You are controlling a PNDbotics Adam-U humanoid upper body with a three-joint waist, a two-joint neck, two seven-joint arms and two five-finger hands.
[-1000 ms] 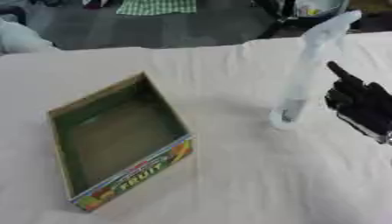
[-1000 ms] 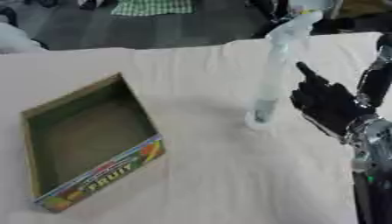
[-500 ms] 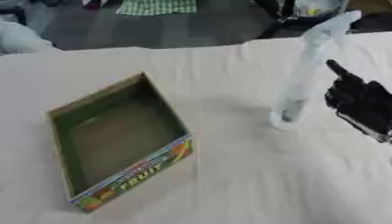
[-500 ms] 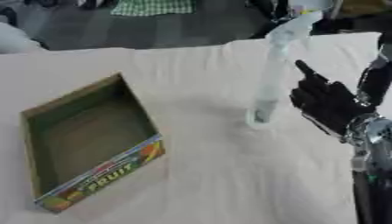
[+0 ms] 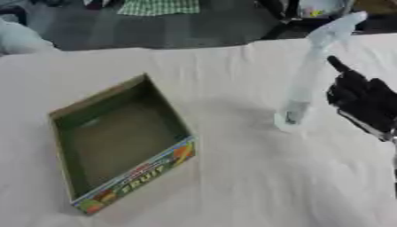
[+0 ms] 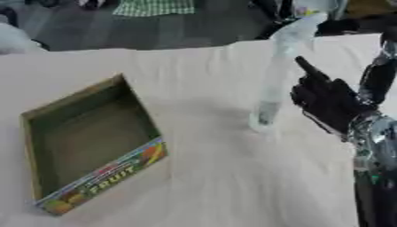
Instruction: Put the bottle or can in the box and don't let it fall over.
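A tall clear plastic bottle [image 5: 306,77] stands upright on the white cloth, right of centre. My right hand [image 6: 325,99] hovers just to its right, black, its index finger held straight and the others curled, apart from the bottle, with a small gap between them. An open cardboard box [image 5: 116,137] with a green inside and a "FRUIT" label on its near wall lies at the left, with nothing in it. My left hand shows in neither view.
The white cloth [image 5: 232,190] covers the whole table. Beyond the table's far edge lie a dark floor, a checked cloth [image 5: 159,6] and some clutter [image 5: 318,9] behind the bottle.
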